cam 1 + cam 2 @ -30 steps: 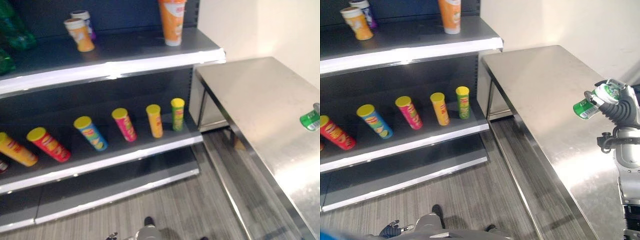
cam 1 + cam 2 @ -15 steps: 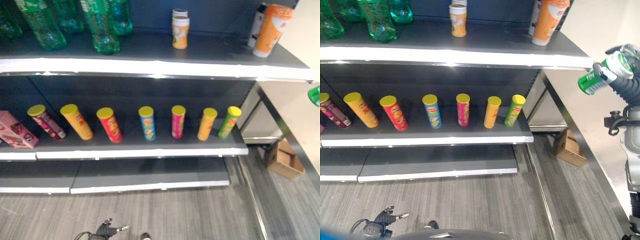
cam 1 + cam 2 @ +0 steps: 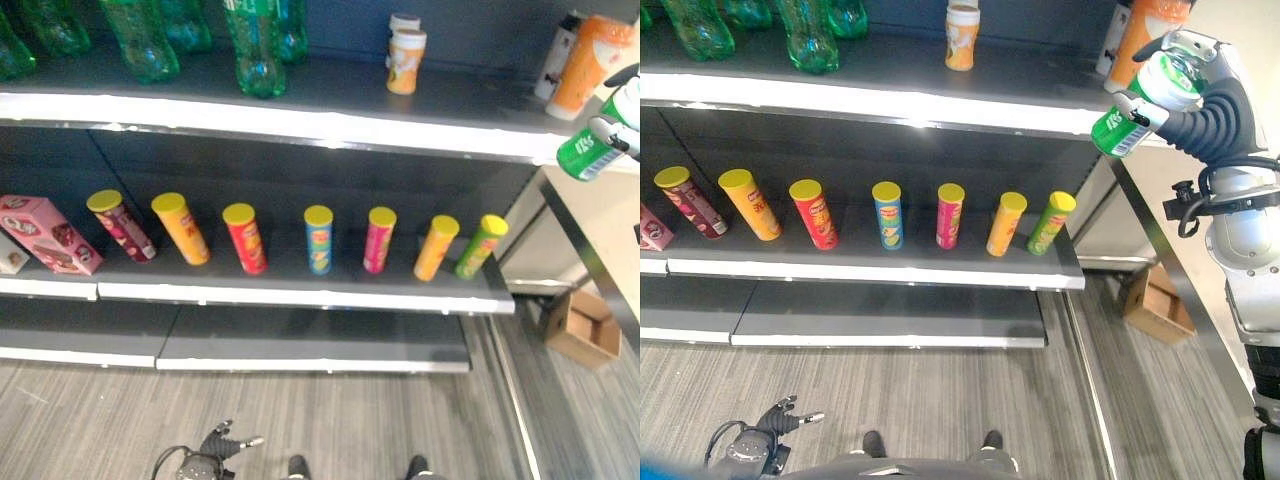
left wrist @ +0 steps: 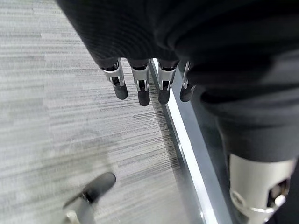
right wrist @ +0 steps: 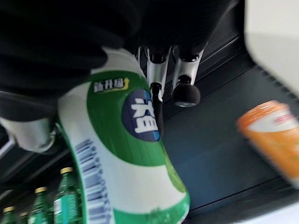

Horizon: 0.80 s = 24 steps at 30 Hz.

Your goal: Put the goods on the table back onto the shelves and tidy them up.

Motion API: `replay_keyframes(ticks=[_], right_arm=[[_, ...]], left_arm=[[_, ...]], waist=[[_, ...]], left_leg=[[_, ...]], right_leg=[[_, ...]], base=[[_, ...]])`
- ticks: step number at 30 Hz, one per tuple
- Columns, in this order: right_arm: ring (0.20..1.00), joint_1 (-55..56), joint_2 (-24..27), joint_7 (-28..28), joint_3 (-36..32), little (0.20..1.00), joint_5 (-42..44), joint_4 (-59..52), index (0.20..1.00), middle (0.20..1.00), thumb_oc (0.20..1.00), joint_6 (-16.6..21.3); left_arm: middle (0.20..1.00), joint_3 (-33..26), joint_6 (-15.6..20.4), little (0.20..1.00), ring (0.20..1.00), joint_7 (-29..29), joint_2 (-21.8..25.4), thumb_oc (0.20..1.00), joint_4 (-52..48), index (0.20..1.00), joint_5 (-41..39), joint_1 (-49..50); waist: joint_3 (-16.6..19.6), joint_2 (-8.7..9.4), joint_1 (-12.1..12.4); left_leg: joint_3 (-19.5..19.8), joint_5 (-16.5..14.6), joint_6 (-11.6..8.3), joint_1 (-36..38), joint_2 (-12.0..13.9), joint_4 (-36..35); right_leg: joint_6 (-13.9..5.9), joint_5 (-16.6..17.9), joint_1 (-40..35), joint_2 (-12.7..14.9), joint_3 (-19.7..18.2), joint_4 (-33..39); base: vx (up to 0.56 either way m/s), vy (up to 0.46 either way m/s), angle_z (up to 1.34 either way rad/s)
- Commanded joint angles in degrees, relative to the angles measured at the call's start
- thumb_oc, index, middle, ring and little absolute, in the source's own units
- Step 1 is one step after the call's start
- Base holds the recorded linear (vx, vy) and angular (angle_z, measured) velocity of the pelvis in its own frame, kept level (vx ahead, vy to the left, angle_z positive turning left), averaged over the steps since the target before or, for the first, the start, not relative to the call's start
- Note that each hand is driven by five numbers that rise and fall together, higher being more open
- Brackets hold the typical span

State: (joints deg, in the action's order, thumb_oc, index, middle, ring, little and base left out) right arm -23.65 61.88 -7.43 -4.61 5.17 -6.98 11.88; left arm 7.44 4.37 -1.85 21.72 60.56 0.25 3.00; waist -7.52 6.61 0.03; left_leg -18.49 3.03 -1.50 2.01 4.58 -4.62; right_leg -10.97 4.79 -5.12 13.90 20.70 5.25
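**Shelves ahead, green can raised at the upper right**

Dark shelves (image 3: 890,100) carry green bottles (image 3: 805,35) above a row of yellow-lidded tubes (image 3: 887,213). Right hand (image 3: 1200,95) grips a green-and-white can (image 3: 1135,110), tilted, just off the top shelf's right end beside an orange canister (image 3: 1145,30). Left hand (image 4: 140,88) hangs relaxed above the floor.

The right hand (image 3: 1193,45) has silver fingers (image 5: 157,70) ending in dark rounded tips. A dark ribbed cover (image 3: 1212,115), pleated like a bellows, wraps the back of the hand and the wrist. Below it the right arm (image 3: 1240,235) is a smooth silver-grey shell with black fittings (rounded, almost bulbous). The left hand (image 4: 140,88) matches: silver fingers, dark tips, dark ribbed cover.
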Motion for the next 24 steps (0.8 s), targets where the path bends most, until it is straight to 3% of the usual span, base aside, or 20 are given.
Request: replay_keyframes(ticks=[1, 4, 6, 13, 24], right_arm=[[0.200, -10.0, 5.3, 0.8, 5.8, 0.200, 2.4, 5.8, 0.200, 0.200, 0.200, -0.1], [0.200, -15.3, 6.8, 1.3, 11.4, 0.200, 1.7, 8.7, 0.200, 0.200, 0.200, -0.6], [0.200, -22.8, 7.8, 2.1, 18.9, 0.200, 1.5, 13.4, 0.200, 0.200, 0.200, -1.3], [0.200, -38.8, 5.2, 1.9, 32.8, 0.200, 1.6, 25.9, 0.200, 0.200, 0.200, -2.1], [0.200, -42.1, -0.3, 1.8, 35.9, 0.200, 1.3, 33.4, 0.200, 0.200, 0.200, -2.9]], left_arm=[[1.000, 0.3, 0.3, 1.000, 1.000, 0.5, 1.7, 1.000, 0.7, 1.000, -0.6, 0.1], [1.000, 0.1, 0.1, 1.000, 1.000, 0.6, 1.4, 1.000, 1.3, 1.000, -0.6, 0.9], [1.000, 0.5, -0.2, 1.000, 1.000, 0.6, 1.6, 1.000, 2.1, 1.000, -0.8, 1.5], [1.000, 0.7, -0.2, 1.000, 1.000, 0.1, 1.2, 1.000, 4.6, 1.000, -2.1, 2.2], [1.000, 0.6, -0.1, 1.000, 1.000, -0.9, 0.0, 1.000, 5.9, 1.000, -2.9, 2.6]], waist=[[2.6, 0.95, 3.7], [2.9, 0.74, 4.1], [3.3, 0.96, 5.3], [4.0, 0.68, 7.5], [4.2, 0.36, 9.6]], left_leg=[[-2.6, -1.8, -5.32, 0.1, 4.6, 3.5], [-2.1, -1.6, -5.66, 0.0, 5.0, 3.6], [-1.5, -1.2, -6.12, -0.2, 5.5, 4.0], [0.1, -1.6, -7.04, 0.2, 5.6, 3.9], [2.1, -1.4, -6.60, 0.2, 4.8, 3.5]], right_leg=[[-0.18, -2.4, 1.8, 0.5, 1.4, -4.3], [-0.04, -2.4, 0.7, 0.1, 2.2, -3.3], [0.30, -2.7, -0.5, -0.3, 3.6, -2.8], [0.40, -4.2, -2.9, -0.8, 5.3, -2.7], [0.43, -4.6, -4.3, -0.3, 8.2, -3.6]], base=[[0.07, -0.096, 0.19], [0.06, -0.085, 0.19], [0.05, -0.086, 0.26], [0.06, -0.044, 0.17], [0.04, -0.014, 0.13]])
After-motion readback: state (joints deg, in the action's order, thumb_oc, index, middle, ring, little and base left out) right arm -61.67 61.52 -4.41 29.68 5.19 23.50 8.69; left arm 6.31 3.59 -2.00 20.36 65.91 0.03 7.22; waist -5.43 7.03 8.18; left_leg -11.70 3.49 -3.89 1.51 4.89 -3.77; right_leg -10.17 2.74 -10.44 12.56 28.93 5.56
